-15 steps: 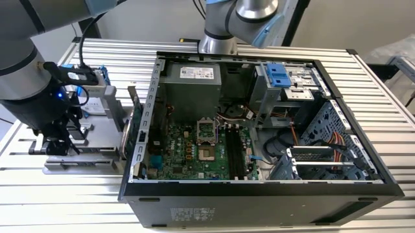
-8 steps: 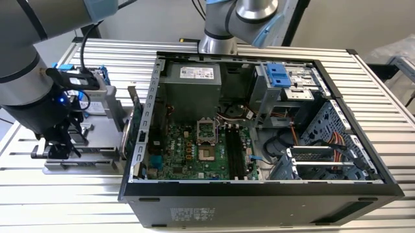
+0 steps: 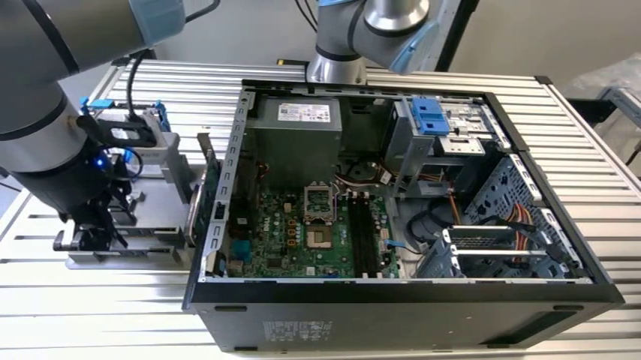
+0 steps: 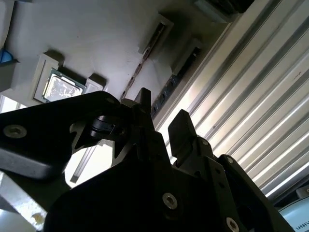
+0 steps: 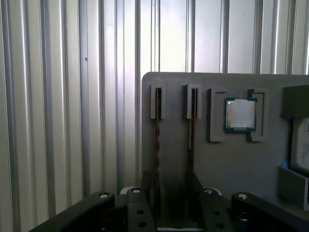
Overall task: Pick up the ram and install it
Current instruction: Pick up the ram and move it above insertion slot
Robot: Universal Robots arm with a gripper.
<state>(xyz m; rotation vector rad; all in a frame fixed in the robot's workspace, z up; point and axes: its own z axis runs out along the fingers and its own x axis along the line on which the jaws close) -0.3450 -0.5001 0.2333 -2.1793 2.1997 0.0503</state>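
On the exterior view's left, a thick grey robot arm [image 3: 40, 112] reaches down to a flat grey fixture plate [image 3: 150, 253] lying on the ribbed aluminium table [image 3: 90, 319]. Its black two-fingered gripper [image 3: 88, 238] hangs low over that plate. Just behind it, a silver boxy hard drive in a blue frame [image 3: 132, 126] stands upright in a grey holder.

Both wrist views look down past the gripper [image 5: 169, 187] onto the same plate [image 5: 174, 101]. Two long, thin, dark greenish circuit-board sticks stand on edge there in parallel slots. The ram stick [image 5: 158, 135] sits nearer the plate's edge, and the second ram stick [image 5: 192, 130] is just beside it. A small square silver processor chip [image 5: 240, 115] rests in its own pocket further in.

In the second wrist view the gripper [image 4: 163, 113] is spread, its two dark fingertips [image 4: 183, 124] apart with bright table showing between them. It grips nothing. The fingers hover over the near ends of the sticks, and I cannot tell which stick lies between them.

Towards the exterior view's middle and right, a black desktop computer case [image 3: 401, 291] lies open on its side. Inside are a green motherboard [image 3: 285, 244] and long black memory slots [image 3: 365, 232].
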